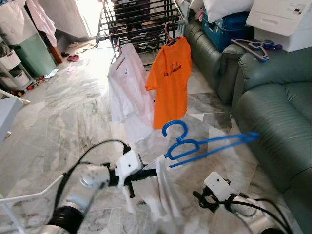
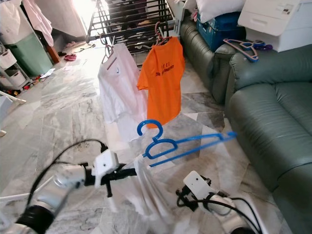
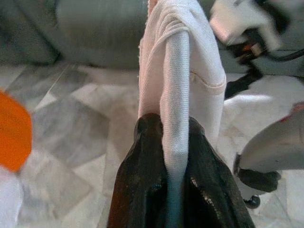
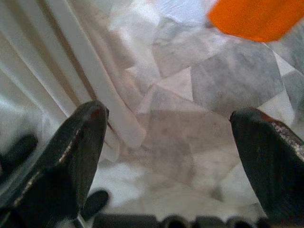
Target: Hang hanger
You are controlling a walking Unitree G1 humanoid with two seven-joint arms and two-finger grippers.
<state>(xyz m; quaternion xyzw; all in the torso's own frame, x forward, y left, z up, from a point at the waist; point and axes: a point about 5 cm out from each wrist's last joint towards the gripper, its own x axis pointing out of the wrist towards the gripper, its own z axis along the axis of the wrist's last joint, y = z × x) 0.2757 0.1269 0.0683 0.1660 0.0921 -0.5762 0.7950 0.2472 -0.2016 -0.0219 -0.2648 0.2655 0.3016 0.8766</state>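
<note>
A blue plastic hanger [image 1: 209, 145] floats tilted above the marble floor, its hook [image 1: 175, 129] upward and one end at a white garment [image 1: 163, 195]. My left gripper [image 1: 151, 172] is shut on a folded edge of that garment [image 3: 180, 71], which droops below it; the left wrist view shows the cloth pinched between the black fingers [image 3: 142, 180]. Whether the hanger sits inside the garment I cannot tell. My right gripper [image 1: 201, 199] is low and to the right of the garment, open, with the white cloth [image 4: 71, 85] beside one finger [image 4: 80, 147].
A black drying rack [image 1: 141, 19] stands ahead with a white shirt [image 1: 126, 87] and an orange shirt [image 1: 170, 80] hung on it. A green sofa [image 1: 278, 112] lines the right, with spare hangers [image 1: 253, 47] on its arm. Shelves and a green bin [image 1: 31, 53] are far left.
</note>
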